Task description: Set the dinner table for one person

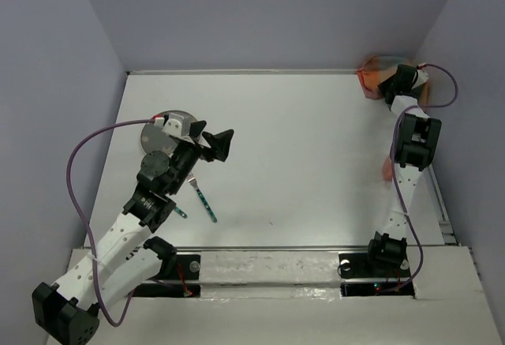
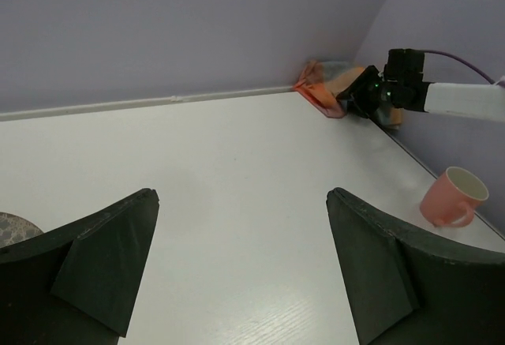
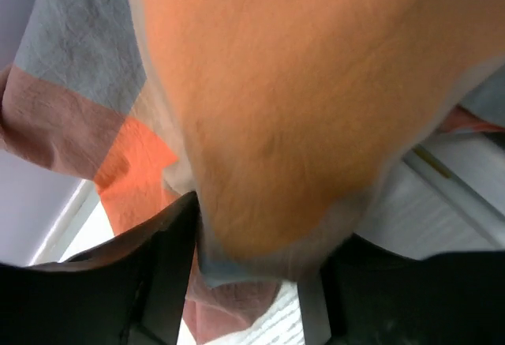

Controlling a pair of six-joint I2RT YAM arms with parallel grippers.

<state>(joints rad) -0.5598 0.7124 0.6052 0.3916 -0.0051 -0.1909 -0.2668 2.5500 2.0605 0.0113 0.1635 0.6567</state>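
dinner table [image 1: 300,148] middle open, cup [image 2: 451,196] and cloth [image 2: 323,84] right

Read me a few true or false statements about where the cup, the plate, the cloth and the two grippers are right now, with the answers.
The left gripper is open and empty. True.
The pink cup lies on its side. False: the pink cup stands upright near the dinner table's right edge.
The right gripper has the checkered cloth between its fingers, in the far right corner. True.
The grey plate sits at the table's centre. False: the grey plate is on the left side.
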